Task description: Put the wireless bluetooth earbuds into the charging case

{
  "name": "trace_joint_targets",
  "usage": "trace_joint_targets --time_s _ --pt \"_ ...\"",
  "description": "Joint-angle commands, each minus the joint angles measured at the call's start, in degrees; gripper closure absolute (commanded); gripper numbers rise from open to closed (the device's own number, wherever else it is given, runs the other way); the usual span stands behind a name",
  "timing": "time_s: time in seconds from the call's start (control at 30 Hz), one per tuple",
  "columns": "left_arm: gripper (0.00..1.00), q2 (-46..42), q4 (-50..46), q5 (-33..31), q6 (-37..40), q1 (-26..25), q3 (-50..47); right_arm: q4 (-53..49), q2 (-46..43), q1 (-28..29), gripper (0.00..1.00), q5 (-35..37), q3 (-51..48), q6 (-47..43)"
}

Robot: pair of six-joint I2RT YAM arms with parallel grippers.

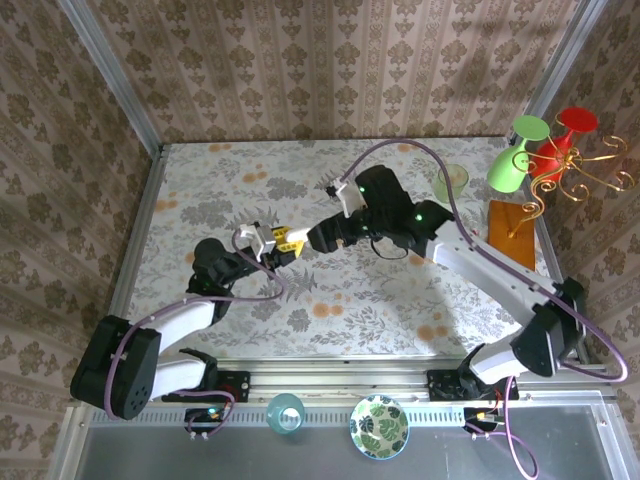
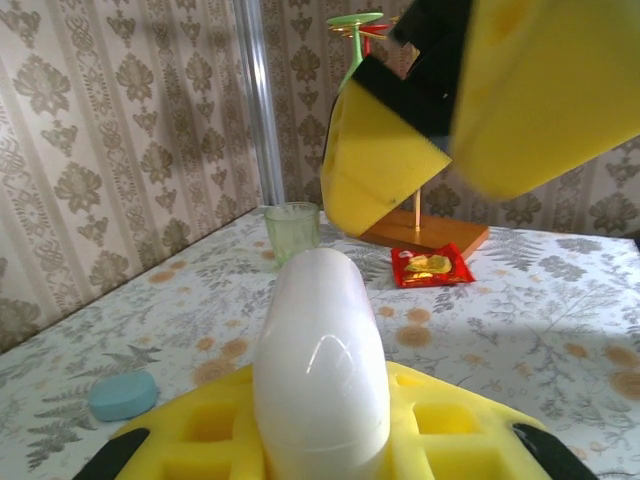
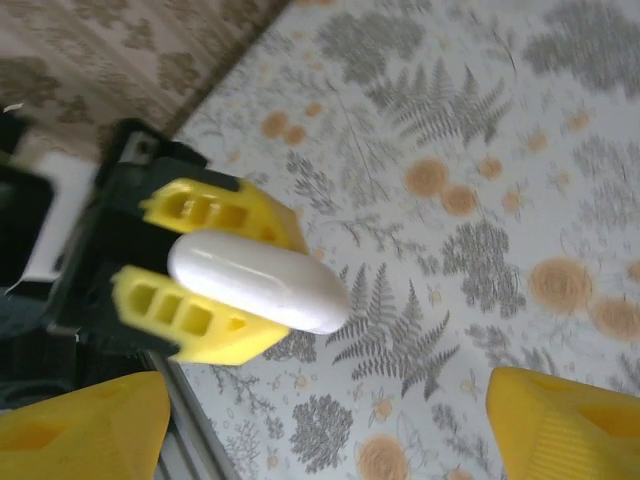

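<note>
Clamping jaws on the left gripper (image 1: 270, 241) are pinching the case (image 3: 255, 280), a glossy white rounded pebble poking out from between ribbed yellow pads, over the floral-patterned table (image 3: 480, 150). Facing it, the right gripper (image 3: 330, 392) is hanging with blunt yellow fingers spread wide, holding nothing, near the case's free end.

charging case (image 3: 255, 280) in left end effector (image 3: 265, 287), right end effector (image 3: 320, 425) just beside, above table (image 1: 400, 290) middle

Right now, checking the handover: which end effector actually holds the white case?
The left end effector: its yellow fingers clamp the white case, while the right end effector hangs open.
</note>
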Motion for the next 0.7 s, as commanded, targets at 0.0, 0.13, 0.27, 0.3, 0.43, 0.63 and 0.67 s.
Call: trace_joint_targets --time_s 0.0,0.13,0.27,0.3,0.43,0.63,0.67 --pt "0.98 0.64 2.83 8.64 -4.47 0.32 3.41 10.25 -6.22 -0.07 0.18 -4.94 -5.57 -11.72" --pt "0.99 0.26 2.94 13.58 -6.36 0.08 4.42 6.48 -8.44 -0.07 0.3 -3.96 -7.2 -23.48" --pt "0.99 -1.05 1.08 15.83 -6.07 -0.73 4.86 0.41 -6.49 -0.06 0.37 -7.62 -4.32 -30.3" --pt "0.99 -1.35 0.5 15.88 -5.61 -0.92 4.95 0.09 -6.07 -0.07 0.39 -8.91 -4.05 -30.91" --pt "0.99 -2.12 -0.35 15.62 -4.44 -1.29 4.86 -0.13 -4.08 -0.06 0.45 -13.61 -2.8 -32.28" --pt "0.99 -2.25 -0.43 16.11 -4.67 -1.72 5.43 -1.59 0.69 -0.07 0.57 -17.3 0.11 -33.5" --pt "0.98 -2.26 -0.44 16.15 -4.68 -1.83 5.39 -2.08 1.12 -0.05 0.59 -17.73 0.5 -33.91"
